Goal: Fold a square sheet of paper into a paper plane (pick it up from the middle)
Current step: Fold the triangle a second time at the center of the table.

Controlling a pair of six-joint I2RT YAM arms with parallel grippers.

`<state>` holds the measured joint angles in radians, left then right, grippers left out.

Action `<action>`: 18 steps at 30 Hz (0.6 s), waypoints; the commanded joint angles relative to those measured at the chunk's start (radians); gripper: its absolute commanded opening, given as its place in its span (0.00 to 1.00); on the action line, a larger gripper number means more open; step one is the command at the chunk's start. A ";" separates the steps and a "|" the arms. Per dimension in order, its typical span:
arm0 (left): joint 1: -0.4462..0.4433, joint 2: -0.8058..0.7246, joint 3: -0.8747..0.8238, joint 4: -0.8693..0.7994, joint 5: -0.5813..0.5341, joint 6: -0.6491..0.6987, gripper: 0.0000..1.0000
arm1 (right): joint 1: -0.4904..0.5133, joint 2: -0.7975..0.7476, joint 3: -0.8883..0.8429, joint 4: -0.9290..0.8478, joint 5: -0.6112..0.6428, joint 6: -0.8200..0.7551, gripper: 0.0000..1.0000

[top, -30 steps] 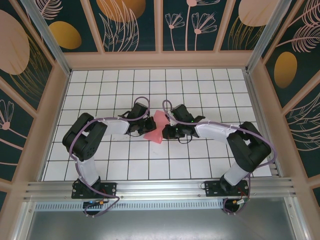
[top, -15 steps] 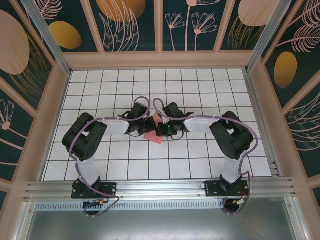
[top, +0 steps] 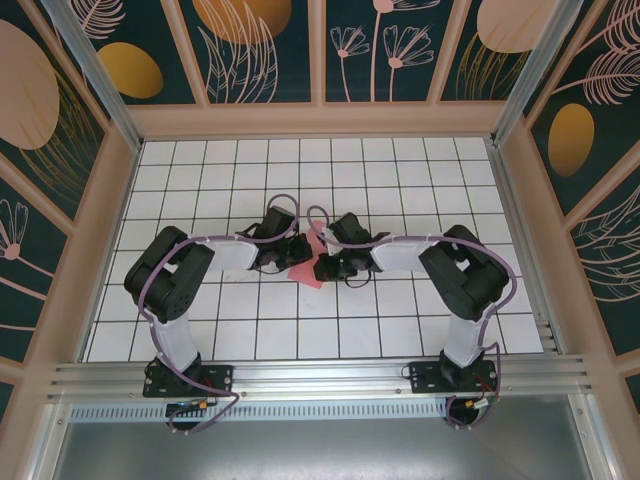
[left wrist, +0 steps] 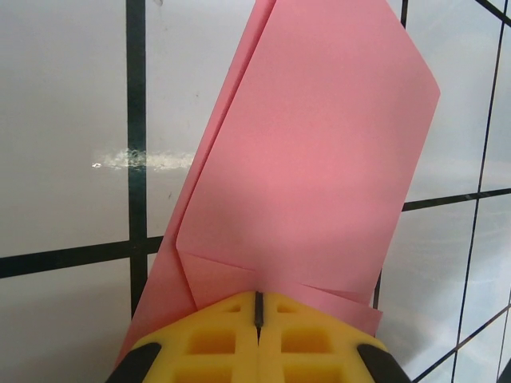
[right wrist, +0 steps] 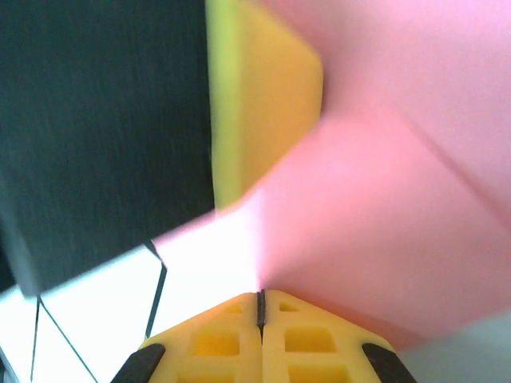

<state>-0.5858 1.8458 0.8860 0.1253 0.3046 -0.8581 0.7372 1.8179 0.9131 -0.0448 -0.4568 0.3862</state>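
Left hand (left wrist: 258,307) pinched shut on the folded pink sheet of paper (left wrist: 311,159), right hand (right wrist: 260,305) closed with tips at its other side, paper at the middle of the counter (top: 200,180), between them

R wrist view blurry, paper (right wrist: 399,223) washed out; overhead evenly bright.

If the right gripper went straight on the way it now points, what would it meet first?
Probably the folded pink paper, directly ahead of the right gripper; a yellow finger of the left gripper sits just beyond, depth unclear.
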 commanded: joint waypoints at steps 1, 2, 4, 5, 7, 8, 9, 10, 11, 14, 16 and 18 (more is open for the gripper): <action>-0.002 0.037 -0.054 -0.116 -0.073 -0.007 0.03 | 0.026 -0.034 -0.081 -0.138 -0.080 -0.066 0.02; -0.001 0.037 -0.056 -0.115 -0.072 -0.007 0.04 | 0.028 -0.041 -0.088 -0.147 -0.081 -0.076 0.02; -0.002 0.037 -0.060 -0.105 -0.068 -0.007 0.03 | 0.027 -0.053 -0.090 -0.150 -0.064 -0.082 0.03; -0.002 0.037 -0.061 -0.100 -0.065 -0.007 0.03 | 0.026 -0.063 -0.081 -0.148 -0.044 -0.075 0.03; -0.002 0.039 -0.063 -0.090 -0.056 -0.007 0.03 | 0.022 -0.088 -0.051 -0.128 -0.010 -0.050 0.03; -0.001 0.038 -0.065 -0.082 -0.051 -0.007 0.03 | 0.022 -0.109 -0.036 -0.106 0.014 -0.028 0.03; -0.001 0.036 -0.067 -0.077 -0.048 -0.008 0.03 | 0.021 -0.132 -0.029 -0.072 0.028 -0.004 0.03; -0.002 0.035 -0.068 -0.073 -0.044 -0.006 0.03 | 0.019 -0.147 -0.027 -0.042 0.038 0.018 0.03; -0.002 0.033 -0.068 -0.070 -0.040 -0.004 0.03 | 0.019 -0.158 -0.027 -0.010 0.043 0.040 0.04; -0.001 0.027 -0.077 -0.054 -0.035 -0.001 0.04 | 0.021 -0.136 -0.024 0.047 0.043 0.088 0.04; -0.001 0.030 -0.078 -0.045 -0.031 -0.002 0.04 | 0.023 -0.101 -0.013 0.049 0.044 0.098 0.03; -0.002 0.033 -0.085 -0.031 -0.023 -0.007 0.04 | 0.024 -0.071 -0.007 0.055 0.039 0.103 0.03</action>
<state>-0.5858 1.8389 0.8505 0.1902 0.3103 -0.8585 0.7513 1.7054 0.8841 -0.0231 -0.4320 0.4503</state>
